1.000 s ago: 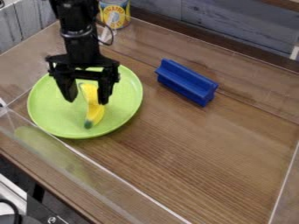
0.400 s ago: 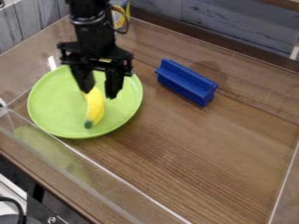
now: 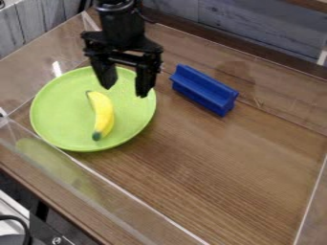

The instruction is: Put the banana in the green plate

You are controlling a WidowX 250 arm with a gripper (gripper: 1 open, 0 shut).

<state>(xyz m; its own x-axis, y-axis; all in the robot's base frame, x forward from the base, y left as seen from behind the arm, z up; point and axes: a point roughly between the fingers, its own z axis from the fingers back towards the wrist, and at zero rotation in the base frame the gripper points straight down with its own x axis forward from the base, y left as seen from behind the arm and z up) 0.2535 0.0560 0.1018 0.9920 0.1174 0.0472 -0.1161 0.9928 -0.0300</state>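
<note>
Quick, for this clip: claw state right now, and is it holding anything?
Claw: open, holding nothing; the banana lies on the green plate.

Even, moderately bright light fell on the tabletop [image 3: 230, 163]; a pale sheen lay on its clear edge strip below the gripper [image 3: 122, 75]. The black gripper showed little detail, and the small picture was soft throughout.
</note>
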